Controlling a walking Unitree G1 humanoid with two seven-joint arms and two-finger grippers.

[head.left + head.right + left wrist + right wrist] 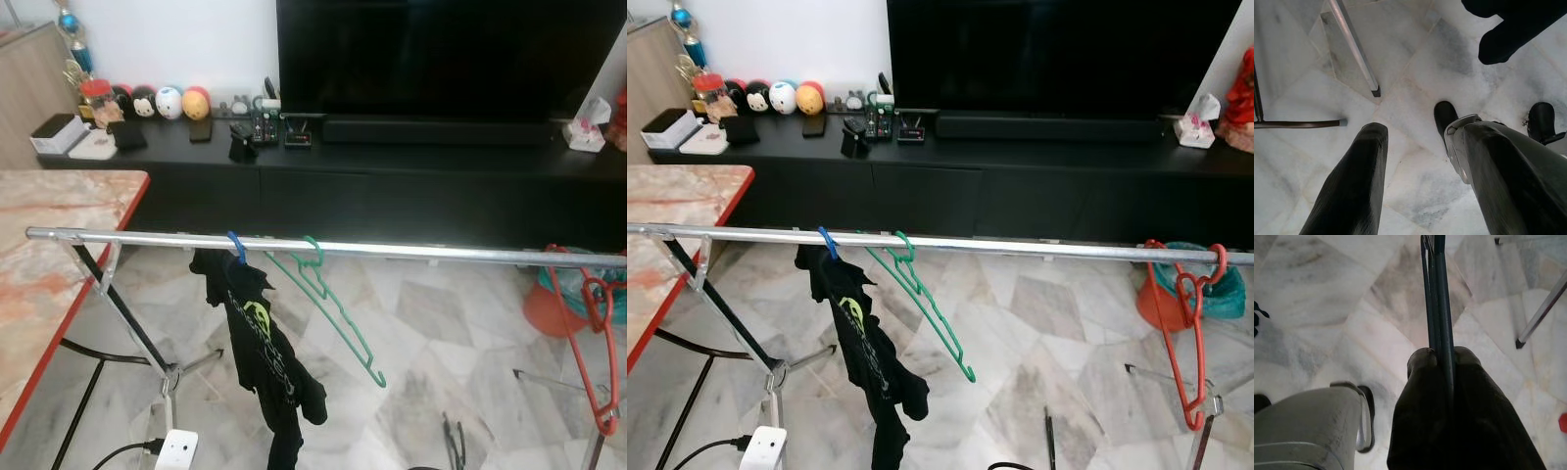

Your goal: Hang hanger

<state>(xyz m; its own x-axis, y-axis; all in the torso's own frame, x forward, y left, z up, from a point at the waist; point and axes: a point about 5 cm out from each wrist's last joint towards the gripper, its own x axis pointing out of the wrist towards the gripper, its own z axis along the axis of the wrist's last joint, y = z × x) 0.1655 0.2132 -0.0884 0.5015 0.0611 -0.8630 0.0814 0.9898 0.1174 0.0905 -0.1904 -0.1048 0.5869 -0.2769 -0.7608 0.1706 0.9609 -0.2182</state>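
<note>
A silver clothes rail (pixel 392 249) runs across in front of me. On it hang a blue hanger (pixel 236 247) carrying a black shirt (pixel 260 338), a bare green hanger (pixel 333 304) beside it, and a red hanger (pixel 593 333) near the rail's right end. My right gripper (pixel 1442 357) is low, pointing at the floor, shut on a thin dark hanger (pixel 1437 293); the hanger's tip (pixel 452 441) pokes up below the rail. My left gripper (pixel 1422 129) hangs over the marble floor, open with nothing in it.
A marble-topped table with a red edge (pixel 59 255) stands at the left. A long black TV cabinet (pixel 392 166) lies behind the rail. An orange basin (pixel 549 308) sits at the right, the white housing of my left wrist by the rack's leg (pixel 147 343).
</note>
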